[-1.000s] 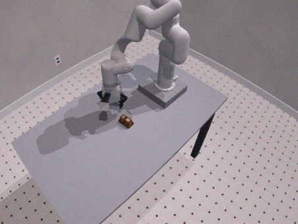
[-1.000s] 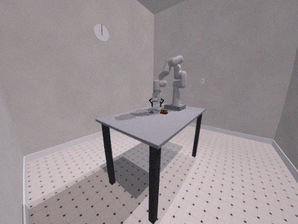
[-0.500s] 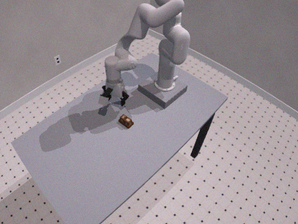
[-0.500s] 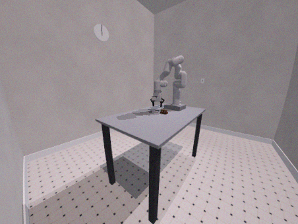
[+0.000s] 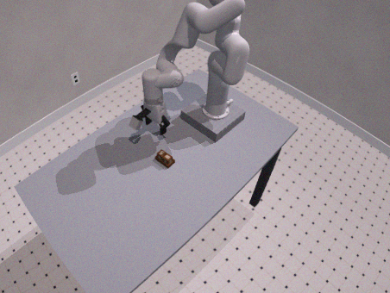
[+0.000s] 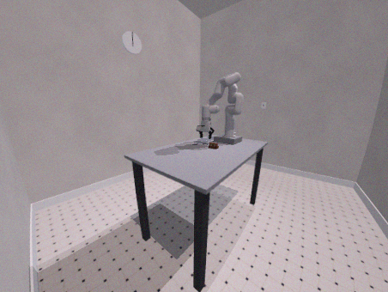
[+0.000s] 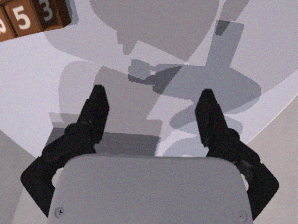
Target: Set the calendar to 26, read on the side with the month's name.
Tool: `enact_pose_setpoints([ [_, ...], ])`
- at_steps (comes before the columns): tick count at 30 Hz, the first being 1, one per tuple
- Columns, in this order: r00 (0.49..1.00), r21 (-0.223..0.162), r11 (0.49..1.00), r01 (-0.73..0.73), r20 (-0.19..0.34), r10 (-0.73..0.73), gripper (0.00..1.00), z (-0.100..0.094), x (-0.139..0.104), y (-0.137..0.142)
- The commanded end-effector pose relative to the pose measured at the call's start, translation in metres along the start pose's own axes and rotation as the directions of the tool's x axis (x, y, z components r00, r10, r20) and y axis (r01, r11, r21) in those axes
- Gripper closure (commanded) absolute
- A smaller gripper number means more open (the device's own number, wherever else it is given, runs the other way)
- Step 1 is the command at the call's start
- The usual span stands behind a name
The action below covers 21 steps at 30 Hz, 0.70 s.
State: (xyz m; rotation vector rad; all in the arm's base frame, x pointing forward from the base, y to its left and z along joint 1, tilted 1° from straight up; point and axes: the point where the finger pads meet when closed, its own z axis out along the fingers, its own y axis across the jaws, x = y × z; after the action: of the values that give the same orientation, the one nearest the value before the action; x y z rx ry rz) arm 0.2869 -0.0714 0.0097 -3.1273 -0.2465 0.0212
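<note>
A small brown wooden calendar tray (image 5: 172, 165) with wooden cubes in it stands on the table; their digits are too small to read in the top and exterior views. The calendar also shows as a small brown block (image 6: 214, 146) in the exterior view. In the wrist view, a cube (image 7: 22, 19) at the top left corner shows a white 5, with a 3 on a darker face to its right; part of another digit shows at the left edge. The month's name is not visible. My gripper (image 5: 151, 128) (image 6: 205, 136) (image 7: 153, 97) is open and empty, above the table and beside the calendar.
The grey table (image 5: 142, 215) (image 6: 189, 169) carries the arm's base block (image 5: 211, 125) (image 6: 228, 140), behind the calendar. The arm's shadows fall across the table around the calendar and under the gripper.
</note>
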Motion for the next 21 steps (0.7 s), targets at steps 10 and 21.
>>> enact_pose_setpoints([
  [10, 0.999, -0.001, 0.999, -0.032, -0.003, 0.032, 0.0, 0.001, -0.0126, 0.004],
  [21, 0.999, -0.001, 0.999, -0.032, -0.003, 0.032, 0.0, 0.0044, -0.013, 0.0041],
])
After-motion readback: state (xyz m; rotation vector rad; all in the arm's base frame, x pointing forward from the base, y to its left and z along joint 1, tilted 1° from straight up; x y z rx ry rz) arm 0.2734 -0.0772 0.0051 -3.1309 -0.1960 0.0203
